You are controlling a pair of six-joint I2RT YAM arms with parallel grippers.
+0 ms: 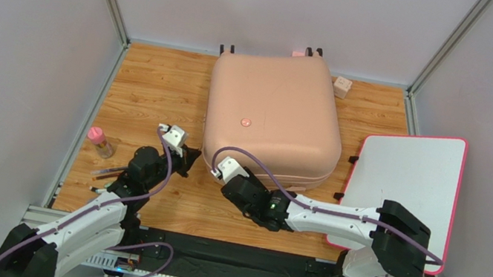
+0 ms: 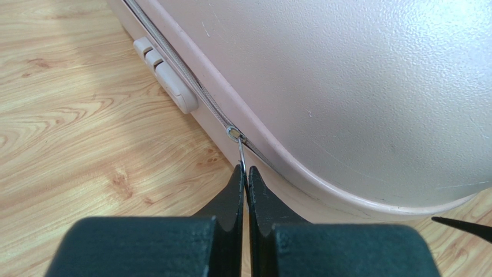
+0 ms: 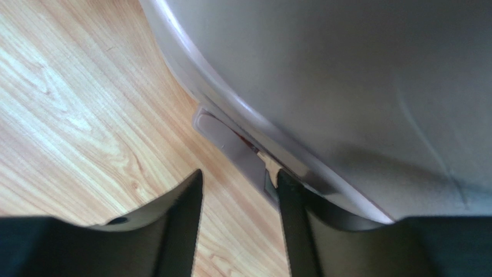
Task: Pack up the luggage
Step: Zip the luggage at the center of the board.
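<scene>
The luggage [image 1: 272, 113] lies shut and flat on the wooden table, pale pink shell up, round emblem [image 1: 245, 121] on top. My left gripper [image 2: 245, 173] is at its near-left corner, shut on the thin metal zipper pull [image 2: 241, 153]. That pull hangs from the slider [image 2: 233, 134] on the zip seam. From above, the left gripper [image 1: 191, 161] sits tight against that corner. My right gripper [image 3: 238, 186] is open at the near edge, just right of the left one. Its right finger [image 3: 287, 196] touches a plastic piece [image 3: 231, 144] on the shell's side, and bare table and the end of that piece show between the jaws.
A white board with a pink rim [image 1: 407, 188] lies to the right of the luggage. A pink-capped bottle [image 1: 100, 142] and some thin sticks [image 1: 104, 175] are at the left edge. A small wooden cube [image 1: 342, 87] sits at the back right. Walls close in three sides.
</scene>
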